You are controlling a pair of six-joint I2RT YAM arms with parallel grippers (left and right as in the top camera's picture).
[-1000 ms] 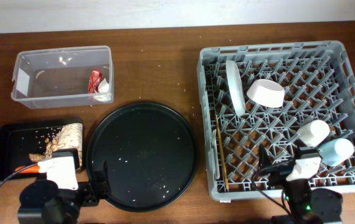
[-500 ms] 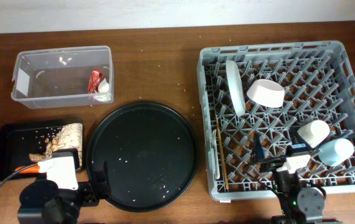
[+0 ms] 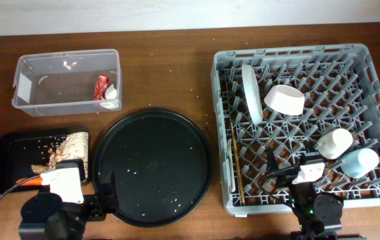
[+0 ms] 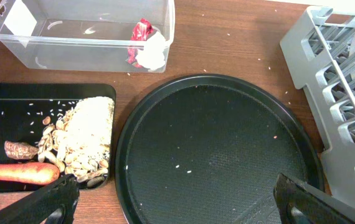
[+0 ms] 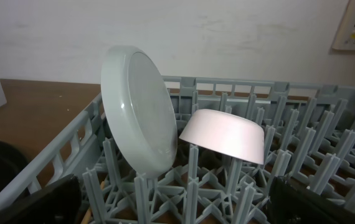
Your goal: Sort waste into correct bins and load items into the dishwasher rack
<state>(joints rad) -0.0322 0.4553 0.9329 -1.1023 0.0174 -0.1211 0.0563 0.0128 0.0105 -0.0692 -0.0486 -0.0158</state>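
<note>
Though thin, chopstick (image 3: 237, 165) near-to-far (rack (image 3: 290, 52), left edge)

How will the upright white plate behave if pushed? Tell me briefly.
The white plate stands on edge between the pegs of the rack, so a sideways push would probably tip it. Its glossy face looks stiff and is likely slippery to pinch.

left arm (image 3: 49, 212) folded low at the near-left edge of the overhead view, wrist camera pitched down and forward. left gripper (image 4: 177, 205) spread wide: its fingers (image 4: 47, 202) show only in the bottom corners of the wrist view, nothing between them. right arm (image 3: 315, 210) folded low at the near-right edge, wrist camera roughly level. right gripper (image 5: 177, 202) equally wide apart, finger tips (image 5: 37, 202) in both lower corners, holding nothing.
</note>
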